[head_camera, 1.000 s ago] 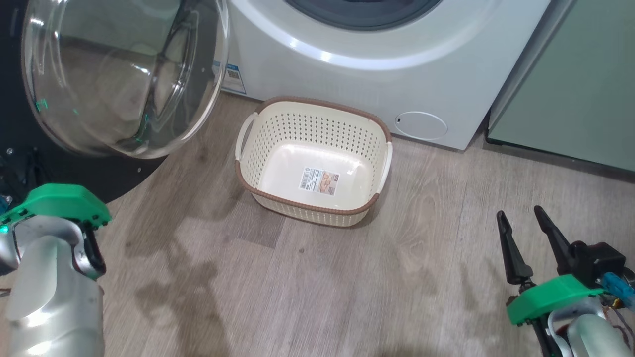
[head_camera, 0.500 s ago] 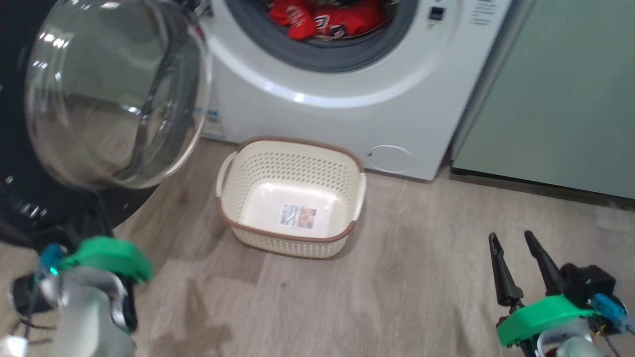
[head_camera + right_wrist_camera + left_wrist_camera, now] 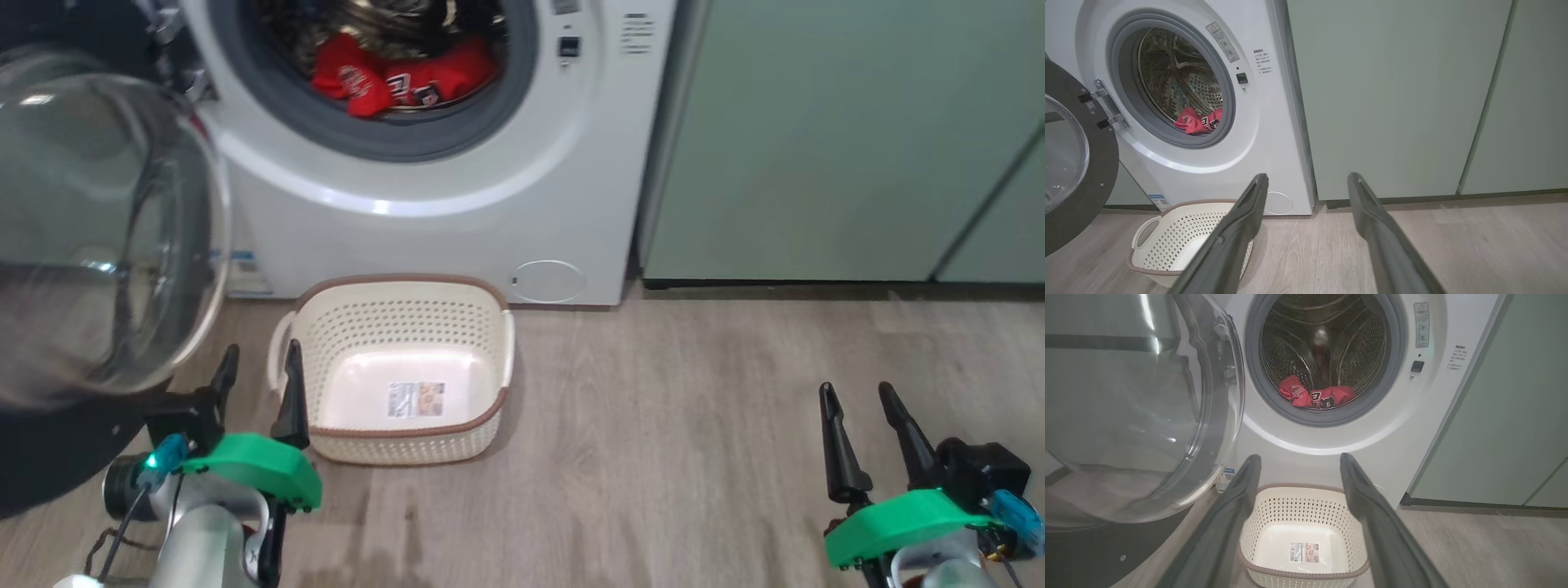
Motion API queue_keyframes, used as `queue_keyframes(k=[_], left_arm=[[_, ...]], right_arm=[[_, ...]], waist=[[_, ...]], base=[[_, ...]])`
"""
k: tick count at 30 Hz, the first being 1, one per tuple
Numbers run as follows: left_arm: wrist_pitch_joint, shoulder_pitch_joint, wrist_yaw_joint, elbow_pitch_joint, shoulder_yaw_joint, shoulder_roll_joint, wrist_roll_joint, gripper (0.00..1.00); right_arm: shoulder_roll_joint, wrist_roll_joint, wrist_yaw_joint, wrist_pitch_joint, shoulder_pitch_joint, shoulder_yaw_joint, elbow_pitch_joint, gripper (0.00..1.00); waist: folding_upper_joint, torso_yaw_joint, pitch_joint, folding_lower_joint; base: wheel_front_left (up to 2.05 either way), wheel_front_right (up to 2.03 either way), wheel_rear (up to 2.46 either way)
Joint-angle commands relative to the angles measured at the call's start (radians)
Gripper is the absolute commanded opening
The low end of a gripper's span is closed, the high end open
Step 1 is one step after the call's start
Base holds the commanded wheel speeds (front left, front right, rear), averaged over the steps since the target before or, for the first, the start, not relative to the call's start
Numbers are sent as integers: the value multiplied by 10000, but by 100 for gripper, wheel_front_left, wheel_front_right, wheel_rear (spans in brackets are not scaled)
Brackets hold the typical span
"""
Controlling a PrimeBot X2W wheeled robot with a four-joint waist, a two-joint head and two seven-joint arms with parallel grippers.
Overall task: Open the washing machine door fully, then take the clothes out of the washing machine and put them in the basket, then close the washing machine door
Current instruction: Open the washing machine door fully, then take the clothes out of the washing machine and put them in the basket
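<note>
Washing machine door (image 3: 98, 245) open, basket (image 3: 400, 282) empty: left pincer (image 3: 261, 357) and right pincer (image 3: 856, 392), both spread and empty, should next reach the clothes (image 3: 392, 77).

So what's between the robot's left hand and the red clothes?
The basket sits there, then the washing machine with its white front and grey seal. The left wrist view shows it.

Left claw (image 3: 261, 349) parted, empty; right claw (image 3: 856, 389) parted, empty.

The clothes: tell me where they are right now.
In the head view the clothes lie at the upper left, at the bottom of the washing machine drum, above the basket.
</note>
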Motion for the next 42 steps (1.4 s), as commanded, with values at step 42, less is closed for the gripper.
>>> queue_keyframes(k=[42], left_arm=[[-67,-382,19,-227,-55,111,-345,100]], right_arm=[[-29,-776,65,-92,87,-126,-755,100]], waist=[[0,-905,59,0]], base=[[15,-20,6]])
